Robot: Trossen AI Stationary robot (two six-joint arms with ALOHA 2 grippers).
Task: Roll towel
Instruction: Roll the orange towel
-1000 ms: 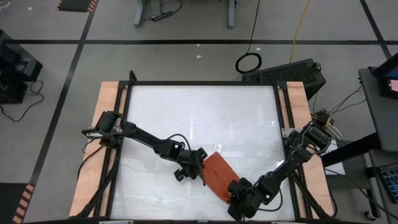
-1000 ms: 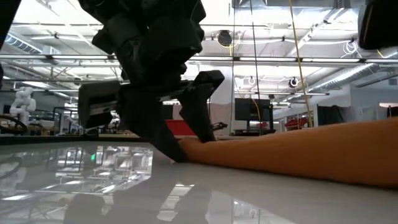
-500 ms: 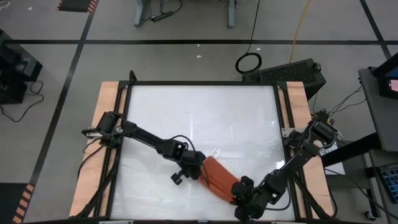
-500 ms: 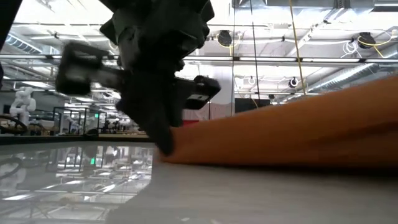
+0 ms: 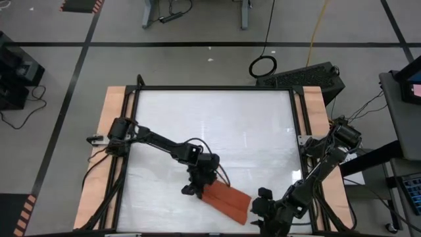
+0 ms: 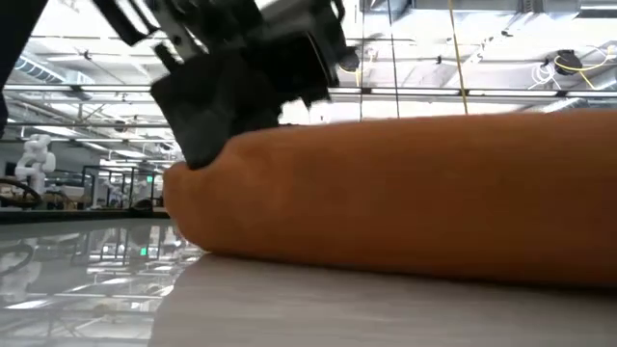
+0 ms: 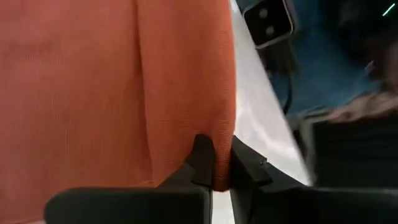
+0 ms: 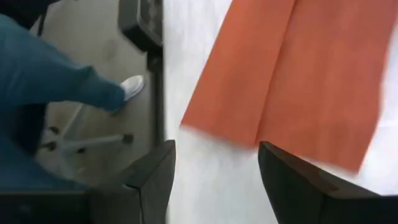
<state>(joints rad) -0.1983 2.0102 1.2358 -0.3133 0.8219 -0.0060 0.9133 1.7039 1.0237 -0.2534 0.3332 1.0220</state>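
The towel lies folded near the counter's front edge, long axis slanting between both arms. The left pincer is clenched on its end; the right pincer, released, hangs just off the opposite end.

The white tabletop lies open behind the towel, which both arms crowd near the front edge.

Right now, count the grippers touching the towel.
1. The left gripper pinches the towel's edge; the right gripper hangs open just off its other end.
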